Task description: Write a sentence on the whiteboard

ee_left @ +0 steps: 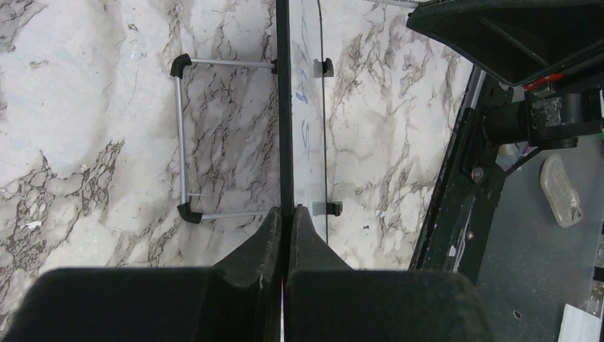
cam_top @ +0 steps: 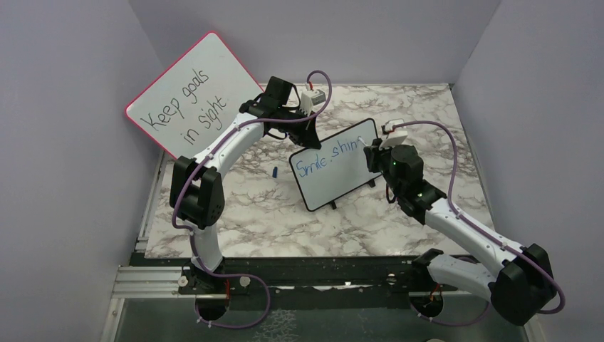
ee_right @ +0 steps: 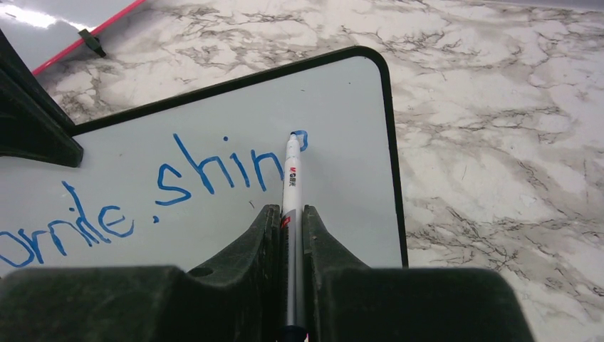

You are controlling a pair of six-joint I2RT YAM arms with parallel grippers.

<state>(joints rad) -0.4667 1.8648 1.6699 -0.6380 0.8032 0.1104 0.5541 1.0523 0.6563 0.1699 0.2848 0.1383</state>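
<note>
Our right gripper is clamped on the marker, its tip touching the whiteboard, which stands mid-way across the marble table. We should press lightly and close the "e" loop while our left gripper, pinching the top edge, braces it. The blue sentence reads "Smile, shin"; the red-framed board says "Keep goals in sight".

In black handwriting on large red-framed whiteboard: "Keep goals in sight". In blue marker on small black-framed whiteboard: sentence reading "Smile, shin", plus a partial letter at the pen tip. Red print on barrel of white marker, illegible.
</note>
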